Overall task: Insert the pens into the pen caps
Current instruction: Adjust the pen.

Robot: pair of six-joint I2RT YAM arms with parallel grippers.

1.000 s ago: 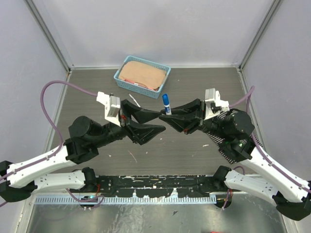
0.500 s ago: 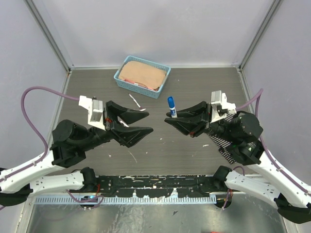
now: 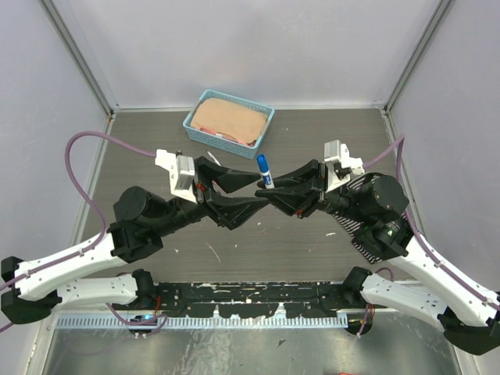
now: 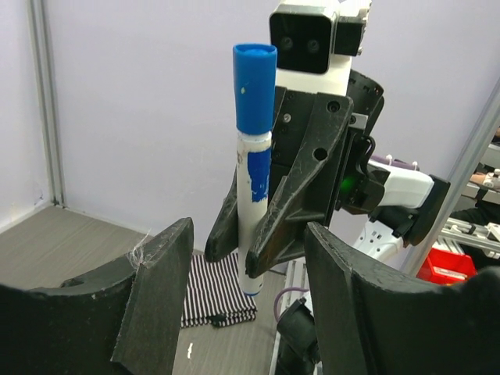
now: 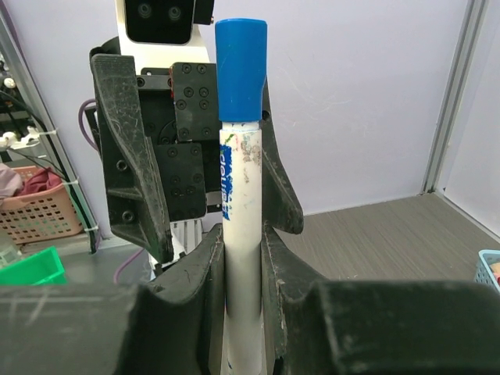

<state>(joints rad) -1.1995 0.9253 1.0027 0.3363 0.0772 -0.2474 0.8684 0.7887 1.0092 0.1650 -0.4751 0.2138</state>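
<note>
My right gripper [image 3: 270, 189] is shut on a white pen [image 3: 267, 178] and holds it upright above the table's middle. A blue pen cap [image 3: 263, 162] sits on the pen's top end. In the right wrist view the barrel [image 5: 241, 234] stands squeezed between my two fingers, with the cap [image 5: 241, 66] above. My left gripper [image 3: 259, 194] faces it, open, its fingers reaching past both sides of the right gripper's tips without touching the pen. The left wrist view shows the pen [image 4: 254, 195], its cap [image 4: 255, 78] and the right gripper [image 4: 262, 242] just beyond my open left gripper [image 4: 246, 258].
A light blue basket [image 3: 192, 125] with a pinkish pad inside stands at the back. Next to the left wrist a thin white pen [image 3: 212, 158] lies on the table. A black-and-white striped cloth [image 3: 348, 226] lies under the right arm. Purple cables arc over both arms.
Half a second ago the two grippers stood apart. Both have come back together at the middle, and the left jaws have opened slightly wider. The pen has stayed in the right grip.
</note>
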